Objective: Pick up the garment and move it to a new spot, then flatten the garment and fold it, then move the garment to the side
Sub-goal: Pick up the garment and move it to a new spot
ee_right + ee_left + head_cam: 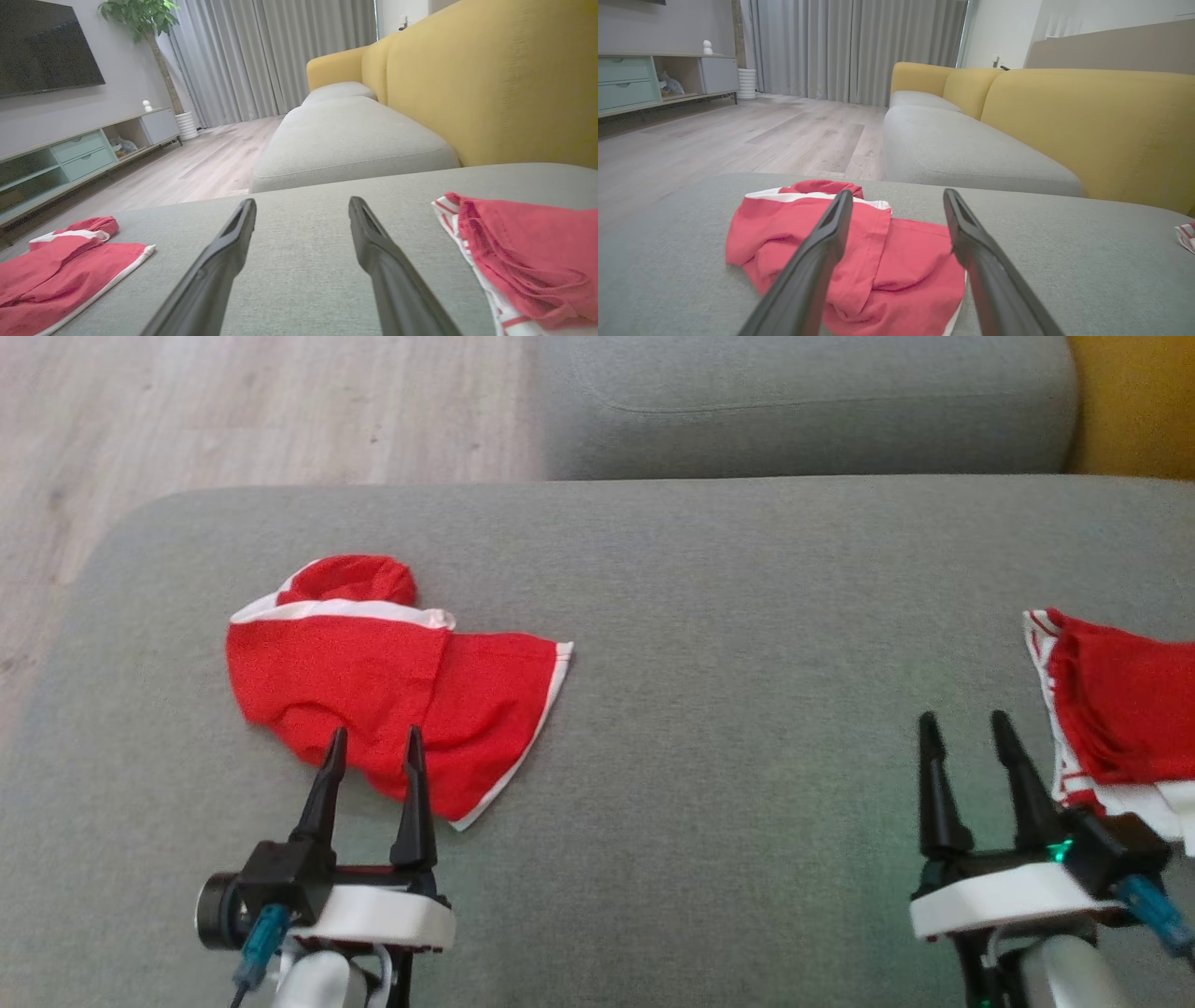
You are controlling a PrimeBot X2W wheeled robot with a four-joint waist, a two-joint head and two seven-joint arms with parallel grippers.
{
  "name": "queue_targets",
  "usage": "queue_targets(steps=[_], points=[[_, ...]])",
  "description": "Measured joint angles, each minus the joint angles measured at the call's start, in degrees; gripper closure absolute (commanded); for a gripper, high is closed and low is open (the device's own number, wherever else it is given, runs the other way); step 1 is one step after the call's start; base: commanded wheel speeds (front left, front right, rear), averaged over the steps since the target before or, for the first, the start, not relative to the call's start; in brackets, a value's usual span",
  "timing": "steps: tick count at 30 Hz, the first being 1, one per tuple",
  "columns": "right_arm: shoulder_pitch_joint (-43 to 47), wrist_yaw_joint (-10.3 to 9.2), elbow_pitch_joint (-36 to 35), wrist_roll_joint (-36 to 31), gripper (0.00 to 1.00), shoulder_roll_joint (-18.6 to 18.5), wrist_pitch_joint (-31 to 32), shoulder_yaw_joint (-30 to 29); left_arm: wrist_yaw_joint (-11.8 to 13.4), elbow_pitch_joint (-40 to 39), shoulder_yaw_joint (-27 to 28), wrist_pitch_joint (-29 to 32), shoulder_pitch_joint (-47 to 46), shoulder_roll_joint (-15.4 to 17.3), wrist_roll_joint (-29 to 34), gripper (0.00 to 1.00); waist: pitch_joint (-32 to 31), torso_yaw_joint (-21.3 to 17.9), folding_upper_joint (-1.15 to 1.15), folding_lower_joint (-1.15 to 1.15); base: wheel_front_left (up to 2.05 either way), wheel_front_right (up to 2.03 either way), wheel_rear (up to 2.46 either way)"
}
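Grey fabric covers the cushion (747, 709) that takes most of the head view, and it carries both pieces of cloth. The garment (373, 663), red with white trim, lies crumpled at the centre left of the frame, with one part bunched up at its far end. A second garment (1130, 709), red with white stripes on its edge, lies at the right border and is partly cut off there. The two are well apart, with bare cushion between them.

The left gripper (375, 735) rises from the lower left, fingers pointing up the frame, and its tips lie over the near edge of the garment. Whether they touch the cloth I cannot tell. Its jaws stand wide apart and are not closed on the cloth. The right gripper (963, 721) rises from the lower right, just beside the second garment, over bare cushion. Its jaws are also wide apart.

Farther away, a far cushion (803, 401) of the same grey runs along the top of the frame, with a yellow backrest (1134, 401) in the upper right corner. Pale wooden floor (233, 411) takes the upper left.

In the right wrist view, a long cabinet (84, 154) with green drawers stands at the left wall. Its open compartment holds something small, too blurred to name. A TV (42, 46) hangs above it, and a plant (140, 14) stands before the curtain (261, 56).
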Motion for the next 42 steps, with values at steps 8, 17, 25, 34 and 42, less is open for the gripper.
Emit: queue_targets(steps=[8,17,25,34,42], points=[[0.2,0.0,-0.4,0.2,0.0,0.0,0.0,3.8,0.4,0.2,0.1,0.0,0.0,0.0,0.0,0.0,-0.5,4.9,0.0,0.0,0.0,0.0,0.0],[1.4,0.0,-0.7,1.0,0.0,0.0,0.0,5.1,0.5,1.2,1.3,0.0,0.1,0.0,0.7,0.0,-1.6,13.0,0.0,0.0,0.0,0.0,0.0],[1.9,0.0,-0.9,1.8,0.0,0.0,0.0,6.1,0.4,1.4,2.1,0.0,1.9,0.0,0.7,0.0,-3.0,17.1,0.0,0.0,0.0,0.0,0.0],[3.7,0.0,-0.9,2.2,0.0,0.0,0.0,6.9,0.4,1.3,2.1,0.0,2.5,0.1,0.7,0.0,-4.9,19.3,0.0,0.0,0.0,0.0,0.0],[3.2,0.0,-1.2,1.9,0.0,0.0,0.0,5.8,-2.5,3.1,1.6,0.1,-0.7,0.7,2.1,0.0,-1.4,17.1,0.0,0.0,0.0,0.0,0.0]])
